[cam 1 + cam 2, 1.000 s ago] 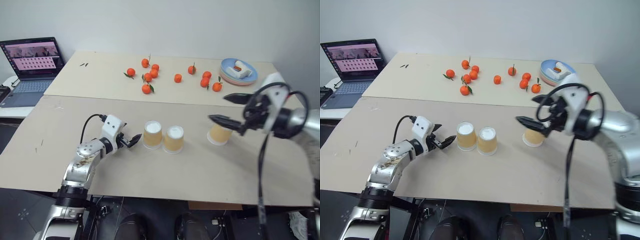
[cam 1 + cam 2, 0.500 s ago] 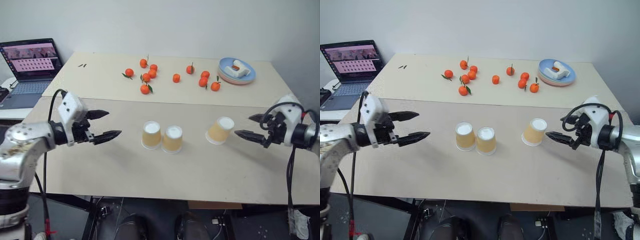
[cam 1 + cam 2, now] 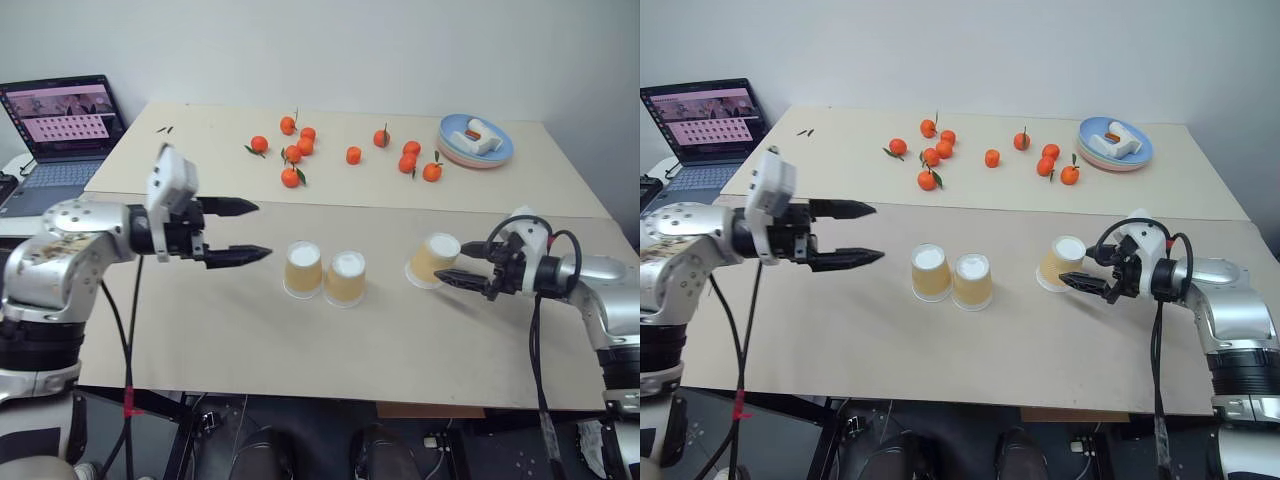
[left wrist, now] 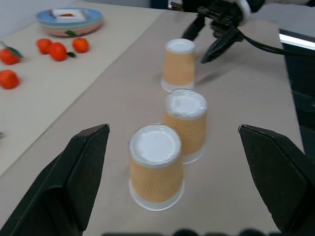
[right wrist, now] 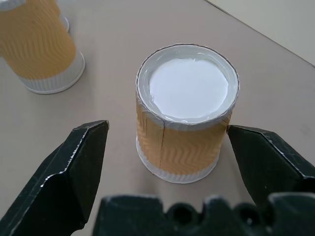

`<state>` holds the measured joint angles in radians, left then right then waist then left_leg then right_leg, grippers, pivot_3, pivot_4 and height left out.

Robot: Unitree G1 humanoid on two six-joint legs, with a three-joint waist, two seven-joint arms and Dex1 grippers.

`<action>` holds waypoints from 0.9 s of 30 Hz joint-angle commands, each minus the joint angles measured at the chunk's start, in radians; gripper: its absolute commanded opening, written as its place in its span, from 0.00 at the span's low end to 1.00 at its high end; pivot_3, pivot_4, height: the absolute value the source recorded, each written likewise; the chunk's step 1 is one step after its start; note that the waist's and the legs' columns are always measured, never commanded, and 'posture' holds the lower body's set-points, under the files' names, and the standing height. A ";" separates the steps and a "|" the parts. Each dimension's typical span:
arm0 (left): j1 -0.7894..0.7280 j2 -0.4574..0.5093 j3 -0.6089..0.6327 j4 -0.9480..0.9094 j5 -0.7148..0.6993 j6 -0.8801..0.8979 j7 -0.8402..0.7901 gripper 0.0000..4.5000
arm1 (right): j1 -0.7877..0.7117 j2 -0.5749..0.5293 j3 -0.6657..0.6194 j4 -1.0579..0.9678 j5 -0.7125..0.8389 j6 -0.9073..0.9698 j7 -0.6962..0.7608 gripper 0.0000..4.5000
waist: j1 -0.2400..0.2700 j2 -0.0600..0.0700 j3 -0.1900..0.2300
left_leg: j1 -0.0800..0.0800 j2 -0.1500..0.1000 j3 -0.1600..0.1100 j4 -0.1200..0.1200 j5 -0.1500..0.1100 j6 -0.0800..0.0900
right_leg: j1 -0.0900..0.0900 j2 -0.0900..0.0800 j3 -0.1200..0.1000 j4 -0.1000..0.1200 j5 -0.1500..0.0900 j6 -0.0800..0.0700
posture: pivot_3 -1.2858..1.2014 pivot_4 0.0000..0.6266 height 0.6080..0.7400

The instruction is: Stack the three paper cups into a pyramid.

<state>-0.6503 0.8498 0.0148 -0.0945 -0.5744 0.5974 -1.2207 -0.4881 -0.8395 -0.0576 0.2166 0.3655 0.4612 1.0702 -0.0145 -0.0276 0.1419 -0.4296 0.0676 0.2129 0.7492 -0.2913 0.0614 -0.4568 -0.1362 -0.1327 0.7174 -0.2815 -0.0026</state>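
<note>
Right wrist view: I see my right gripper (image 5: 170, 147) spread wide, straddling one inverted cup (image 5: 184, 113), one finger touching it. Left gripper (image 3: 240, 232) released, empty. Two cups (image 3: 323, 272) touch mid-tabletop.

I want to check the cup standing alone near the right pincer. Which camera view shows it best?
The right wrist view: the lone cup stands upside down, close between the open right pincer fingers, touched by one. The eye views show it small beside that pincer; the left wrist view shows it farthest behind the two paired cups.
</note>
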 commanded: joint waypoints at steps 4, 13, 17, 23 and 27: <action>-0.063 -0.013 -0.019 0.006 0.012 -0.037 -0.050 1.00 | -0.017 0.028 -0.012 -0.016 -0.006 -0.020 -0.015 1.00 | -0.002 0.000 0.000 | 0.000 0.000 0.000 0.000 0.000 0.000 | 0.000 0.000 0.000 0.000 0.000 0.000 | 0.52 0.24 0.59; -0.078 -0.029 -0.035 0.014 0.034 -0.047 -0.072 1.00 | -0.095 0.107 -0.009 0.085 -0.047 -0.062 -0.076 1.00 | -0.003 0.000 0.000 | 0.000 0.000 0.000 0.001 0.000 0.000 | 0.000 0.000 0.000 0.001 0.000 0.000 | 0.52 0.24 0.59; -0.076 -0.033 -0.033 0.014 0.039 -0.048 -0.074 1.00 | -0.130 0.128 -0.007 0.132 -0.061 -0.087 -0.081 1.00 | -0.003 0.000 0.000 | 0.000 0.000 0.000 0.001 0.000 0.000 | 0.000 0.000 0.000 0.001 0.000 0.000 | 0.52 0.24 0.59; -0.074 -0.035 -0.033 0.017 0.047 -0.052 -0.075 1.00 | -0.153 0.146 -0.010 0.169 -0.075 -0.108 -0.077 1.00 | -0.002 0.000 0.000 | 0.000 0.000 0.000 0.001 0.000 0.000 | 0.000 0.000 0.000 0.001 0.000 0.000 | 0.52 0.24 0.59; -0.071 -0.034 -0.031 0.019 0.052 -0.056 -0.075 1.00 | -0.155 0.148 -0.014 0.175 -0.074 -0.114 -0.073 1.00 | -0.003 0.000 0.000 | 0.000 0.000 0.000 0.001 0.000 0.000 | 0.000 0.000 0.000 0.001 0.000 0.000 | 0.52 0.24 0.59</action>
<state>-0.7017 0.8134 -0.0267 -0.0658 -0.5289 0.5672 -1.2909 -0.6183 -0.6867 -0.0502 0.4033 0.2877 0.3747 0.9950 -0.0179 -0.0275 0.1419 -0.4295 0.0676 0.2129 0.7500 -0.2912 0.0615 -0.4568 -0.1361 -0.1324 0.7181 -0.2815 -0.0027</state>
